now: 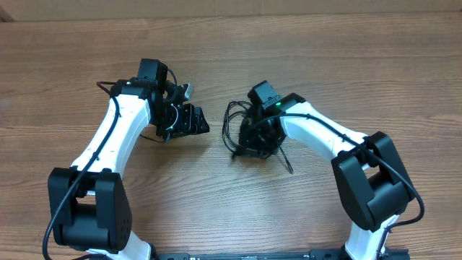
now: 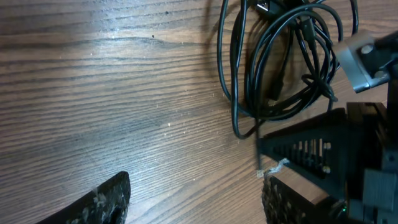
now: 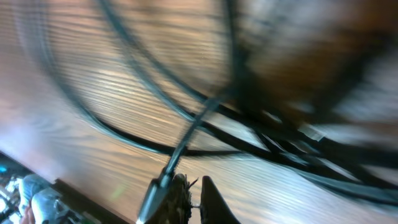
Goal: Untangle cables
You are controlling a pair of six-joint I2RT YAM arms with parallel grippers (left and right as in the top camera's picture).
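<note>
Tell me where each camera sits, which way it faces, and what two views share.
Overhead: fixed above the table, looking straight down; shows both white arms, the left tool and right tool.
Left wrist: on the left arm, looking steeply down at the wood and the cables; its own open fingers frame the bottom edge.
Right wrist: on the right arm, close over the cables, blurred; its shut fingertips show at the bottom.
Shared: overhead and left wrist both show the looped cables.

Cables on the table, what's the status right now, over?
Left gripper open, empty. Right gripper shut among the thin black cables; hold on a strand unclear. Cables in one tangled bundle. No obstruction seen.
</note>
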